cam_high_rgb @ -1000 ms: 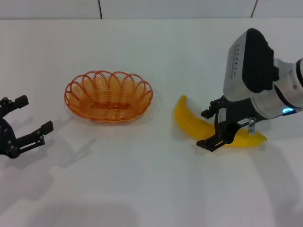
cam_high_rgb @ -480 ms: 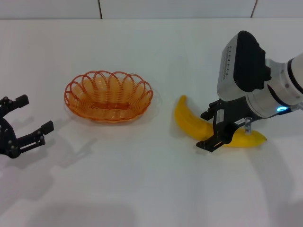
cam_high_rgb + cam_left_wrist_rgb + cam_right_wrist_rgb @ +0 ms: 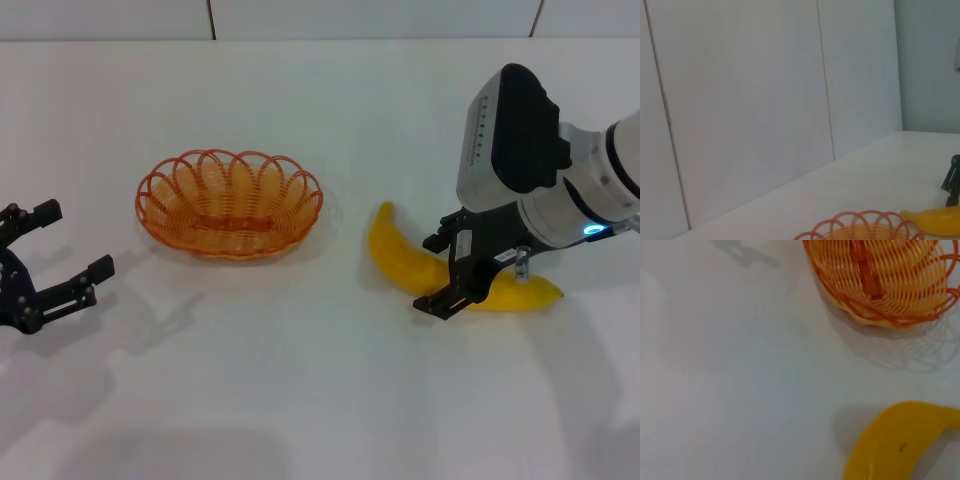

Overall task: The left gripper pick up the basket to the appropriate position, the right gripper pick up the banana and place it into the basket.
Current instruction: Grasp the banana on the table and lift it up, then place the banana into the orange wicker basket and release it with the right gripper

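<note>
The orange wire basket (image 3: 230,215) stands empty on the white table, left of centre. My left gripper (image 3: 72,240) hovers open at the far left edge, well apart from the basket. To the right lies the yellow banana (image 3: 395,255), flat on the table. My right gripper (image 3: 442,272) is open, one finger on each side of the banana's middle, and the arm hides part of the fruit. The left wrist view catches the basket rim (image 3: 860,227) and a banana tip (image 3: 935,220). In the right wrist view the basket (image 3: 880,280) and the banana (image 3: 900,445) both show.
A white tabletop (image 3: 300,380) stretches in front of the basket and banana. A tiled white wall (image 3: 765,100) rises behind the table. The right arm's white-silver housing (image 3: 500,130) looms above the banana's far end.
The right arm's housing has shifted slightly left and turned a little; its fingers stay astride the banana. Left arm, basket and banana have not moved.
</note>
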Motion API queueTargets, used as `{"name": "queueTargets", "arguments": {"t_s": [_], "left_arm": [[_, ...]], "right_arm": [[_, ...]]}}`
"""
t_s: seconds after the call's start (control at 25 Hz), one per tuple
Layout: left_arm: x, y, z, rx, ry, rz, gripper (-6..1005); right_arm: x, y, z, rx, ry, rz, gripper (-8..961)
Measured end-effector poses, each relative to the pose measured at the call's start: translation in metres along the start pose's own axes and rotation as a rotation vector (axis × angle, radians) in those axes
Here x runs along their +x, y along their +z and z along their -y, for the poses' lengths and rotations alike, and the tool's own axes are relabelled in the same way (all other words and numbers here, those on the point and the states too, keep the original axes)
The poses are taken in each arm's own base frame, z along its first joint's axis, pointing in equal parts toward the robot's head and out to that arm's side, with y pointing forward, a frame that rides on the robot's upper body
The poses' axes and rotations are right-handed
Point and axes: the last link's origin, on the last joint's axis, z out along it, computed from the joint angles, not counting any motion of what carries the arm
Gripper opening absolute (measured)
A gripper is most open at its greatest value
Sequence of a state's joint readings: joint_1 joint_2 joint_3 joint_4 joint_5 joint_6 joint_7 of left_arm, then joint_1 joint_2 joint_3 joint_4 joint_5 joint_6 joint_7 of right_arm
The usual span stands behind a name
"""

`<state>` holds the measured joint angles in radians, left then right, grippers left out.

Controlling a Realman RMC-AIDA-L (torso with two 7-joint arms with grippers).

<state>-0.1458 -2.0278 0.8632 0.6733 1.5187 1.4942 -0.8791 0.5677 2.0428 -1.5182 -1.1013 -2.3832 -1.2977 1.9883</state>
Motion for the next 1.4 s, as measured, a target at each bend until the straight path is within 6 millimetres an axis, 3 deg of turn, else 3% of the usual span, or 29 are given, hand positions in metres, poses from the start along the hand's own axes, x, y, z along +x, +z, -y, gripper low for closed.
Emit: {"name": "queueTargets", "arguments": {"t_s": [0.32, 0.56, 0.64, 1.08, 1.4], "left_arm": [[0.000, 0.000, 0.000, 0.000, 0.000, 0.000, 907], [0.000, 0.000, 0.000, 0.002, 0.000, -0.001, 907], [0.000, 0.000, 0.000, 0.002, 0.000, -0.002, 907], [0.000, -0.003, -0.002, 0.003, 0.009, -0.008, 907], [0.001, -0.002, -0.001, 0.000, 0.011, -0.011, 907]], "right_arm": [[0.001, -0.001, 0.002, 0.004, 0.020, 0.005, 721], [-0.004, -0.005, 0.003, 0.011, 0.019, 0.017, 496], [-0.008, -0.009, 0.005, 0.024, 0.009, 0.029, 495], [-0.048, -0.043, -0.003, 0.112, -0.134, 0.179, 488], [-0.093, -0.028, -0.009, 0.088, -0.290, 0.248, 489]]}}
